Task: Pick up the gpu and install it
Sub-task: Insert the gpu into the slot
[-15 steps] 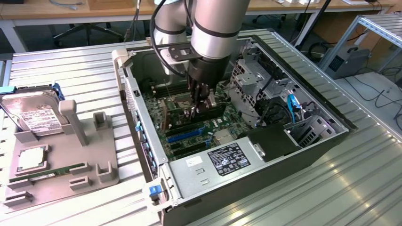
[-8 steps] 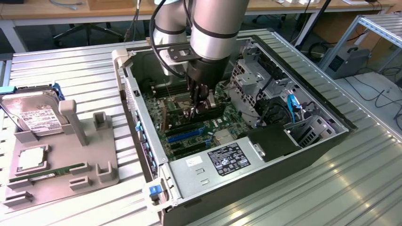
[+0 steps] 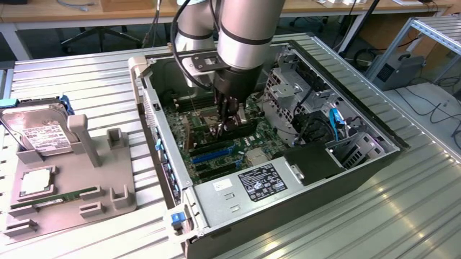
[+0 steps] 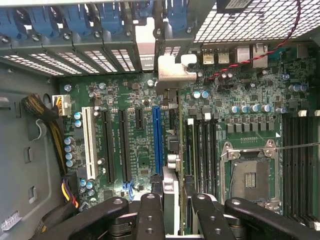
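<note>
Evidently the install step is in hand: the claw (image 3: 229, 123) is reaching down inside the open computer case (image 3: 360, 162), clamped on the gpu (image 4: 170, 200), which is standing on edge between the fingers (image 4: 150, 215) and pointing toward the rear slot openings. In the wrist view the card's silvery bracket (image 4: 172, 70) is sitting up against the case's rear wall, just beside the blue slot (image 4: 157, 140), while the card's lower edge is hovering over the motherboard (image 4: 250, 125); whether it is already seated I cannot tell. My judgement is that the work now is calling for a straight, level press, with the bracket kept aligned to its opening. Room is tight: the drive cage (image 3: 288, 91) is crowding the arm at about three o'clock, and the case wall (image 3: 151, 108) is standing at nine. On the bench (image 3: 403, 216), the grey fixture (image 3: 72, 183) with the hard drive (image 3: 40, 135) is lying well apart.
</note>
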Controlling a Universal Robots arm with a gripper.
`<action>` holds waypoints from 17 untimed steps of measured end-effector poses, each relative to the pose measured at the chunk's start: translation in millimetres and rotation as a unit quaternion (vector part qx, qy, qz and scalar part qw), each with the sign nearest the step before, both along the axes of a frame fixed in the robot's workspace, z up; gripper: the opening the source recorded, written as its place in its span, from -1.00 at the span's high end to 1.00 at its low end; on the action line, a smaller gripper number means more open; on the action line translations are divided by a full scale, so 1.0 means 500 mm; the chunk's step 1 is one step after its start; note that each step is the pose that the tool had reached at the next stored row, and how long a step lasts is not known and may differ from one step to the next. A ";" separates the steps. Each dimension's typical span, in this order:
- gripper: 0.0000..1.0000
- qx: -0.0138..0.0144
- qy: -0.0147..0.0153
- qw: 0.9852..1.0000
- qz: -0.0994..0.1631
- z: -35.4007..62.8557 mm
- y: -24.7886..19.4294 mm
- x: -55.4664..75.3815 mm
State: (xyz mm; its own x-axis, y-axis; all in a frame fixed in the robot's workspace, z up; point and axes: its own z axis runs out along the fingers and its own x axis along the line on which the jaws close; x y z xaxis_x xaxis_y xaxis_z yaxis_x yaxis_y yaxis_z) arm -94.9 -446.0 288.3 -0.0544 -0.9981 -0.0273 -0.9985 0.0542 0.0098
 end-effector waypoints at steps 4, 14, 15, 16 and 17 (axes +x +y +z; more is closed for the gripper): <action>0.47 0.000 0.000 1.000 0.000 0.000 -0.0006 -0.001; 0.47 0.000 0.000 1.000 0.000 -0.006 -0.0129 -0.007; 0.47 0.000 0.000 1.000 0.000 -0.006 -0.0166 -0.009; 0.47 0.000 0.000 1.000 0.000 -0.006 -0.0178 -0.009; 0.47 0.000 0.000 1.000 0.000 -0.006 -0.0196 -0.009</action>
